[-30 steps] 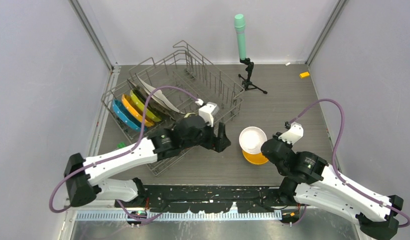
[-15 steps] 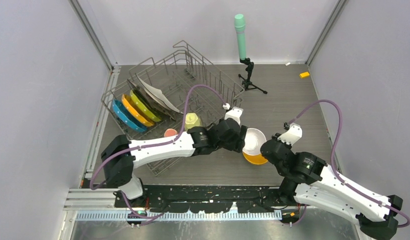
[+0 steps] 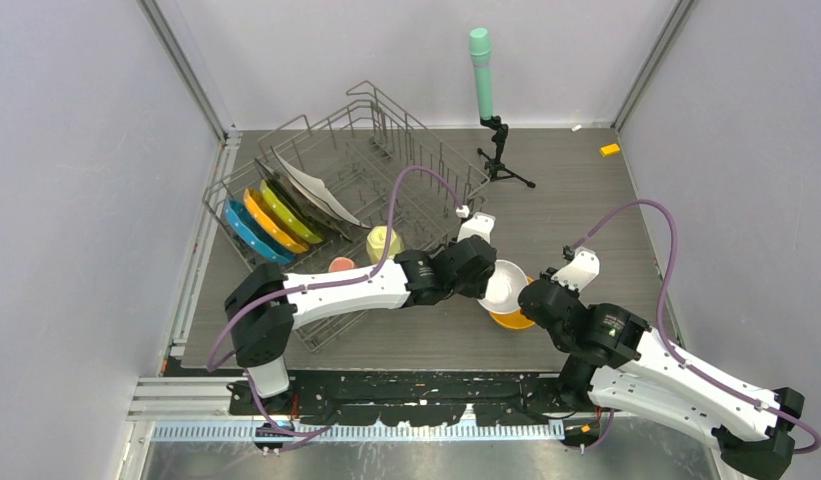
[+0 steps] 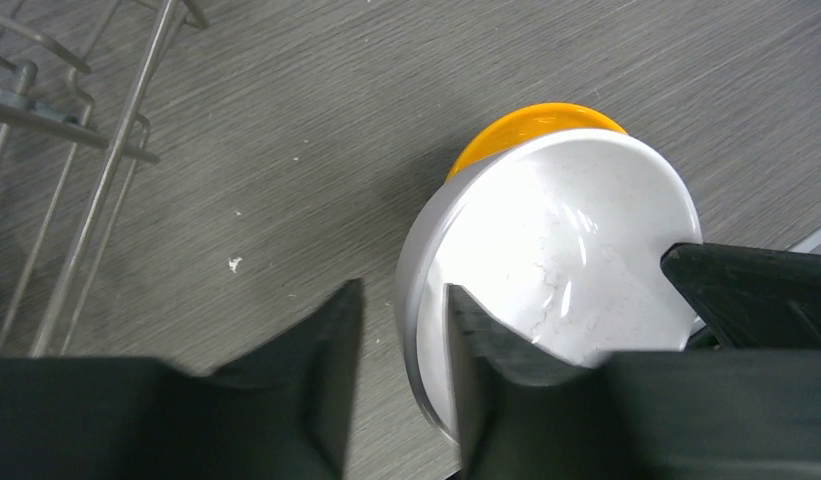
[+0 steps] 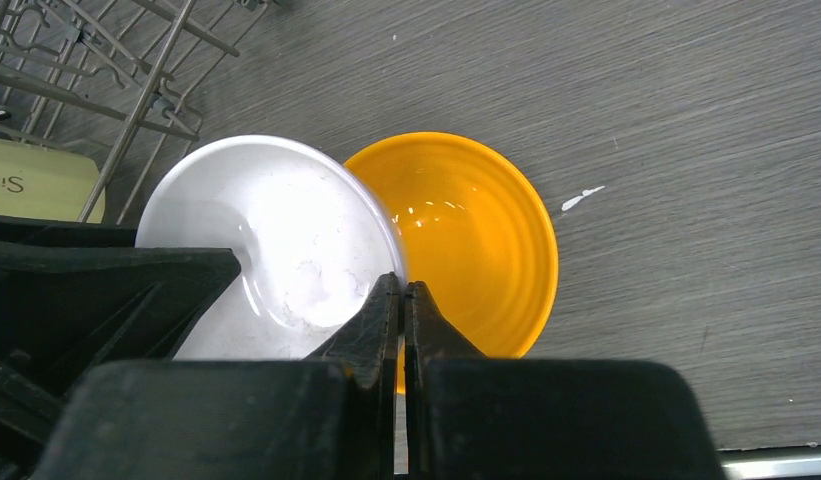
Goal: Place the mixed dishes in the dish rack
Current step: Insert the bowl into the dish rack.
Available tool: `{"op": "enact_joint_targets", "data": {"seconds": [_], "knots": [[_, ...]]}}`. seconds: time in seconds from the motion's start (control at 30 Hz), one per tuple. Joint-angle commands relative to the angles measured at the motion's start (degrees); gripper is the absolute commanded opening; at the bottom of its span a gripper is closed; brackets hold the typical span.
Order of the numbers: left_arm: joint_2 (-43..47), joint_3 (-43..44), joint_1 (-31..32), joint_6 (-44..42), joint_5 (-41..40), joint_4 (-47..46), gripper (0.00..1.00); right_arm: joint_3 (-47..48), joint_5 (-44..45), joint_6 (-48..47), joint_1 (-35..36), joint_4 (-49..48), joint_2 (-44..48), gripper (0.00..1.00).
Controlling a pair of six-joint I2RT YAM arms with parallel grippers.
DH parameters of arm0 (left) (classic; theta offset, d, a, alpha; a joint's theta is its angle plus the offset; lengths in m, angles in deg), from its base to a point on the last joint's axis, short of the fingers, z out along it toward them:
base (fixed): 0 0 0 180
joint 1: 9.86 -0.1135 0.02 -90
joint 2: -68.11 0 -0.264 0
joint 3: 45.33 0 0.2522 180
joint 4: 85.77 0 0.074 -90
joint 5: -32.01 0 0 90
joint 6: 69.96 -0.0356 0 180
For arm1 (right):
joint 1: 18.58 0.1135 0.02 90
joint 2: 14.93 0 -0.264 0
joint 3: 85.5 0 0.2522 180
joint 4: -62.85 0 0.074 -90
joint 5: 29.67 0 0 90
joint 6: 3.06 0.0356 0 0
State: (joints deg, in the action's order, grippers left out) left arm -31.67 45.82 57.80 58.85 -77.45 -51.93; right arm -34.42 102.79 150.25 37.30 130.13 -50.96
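White bowl rim lies between fingers of the left hand.

Dark grey wood-grain tabletop w/ plain pale lilac walls on 3 sides, metal corner posts.

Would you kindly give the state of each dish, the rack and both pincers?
Left pincer: open, straddling the white bowl's rim.
Right pincer: shut, at that rim.
White bowl: tilted, held above the orange bowl by the right pincer.
Orange bowl: upright.
Dish rack: partly loaded.
Blue plate: on edge in rack.
Orange plate: on edge in rack.
Yellow-green plate: on edge in rack.
White square plate: leaning in rack.
Pale-yellow mug: in rack.
Pink mug: in rack.
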Motion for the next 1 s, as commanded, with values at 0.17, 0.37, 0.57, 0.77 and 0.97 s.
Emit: {"op": "enact_joint_targets", "data": {"seconds": [0.17,0.37,0.57,0.77,0.97], "knots": [[1.33,-0.25,0.28,-1.27,-1.62,-3.18,0.11,0.0,1.88,1.18,0.12,-3.76,0.09,0.0],[1.87,-0.71,0.23,-2.16,-1.18,-3.71,0.0,0.25,1.97,0.65,0.11,-4.94,0.38,0.02],[5.13,-3.34,-0.54,-7.27,1.37,-7.76,0.0,-0.04,1.21,-0.24,0.11,-8.32,2.16,0.08],[8.9,-5.19,-3.02,-8.53,9.43,-11.54,0.0,0.21,-3.05,-2.93,0.1,-13.76,3.1,0.43],[13.47,-8.28,-4.85,-8.43,15.16,-15.33,0.0,1.49,-7.18,-4.99,0.1,-16.63,3.47,0.63]]}}
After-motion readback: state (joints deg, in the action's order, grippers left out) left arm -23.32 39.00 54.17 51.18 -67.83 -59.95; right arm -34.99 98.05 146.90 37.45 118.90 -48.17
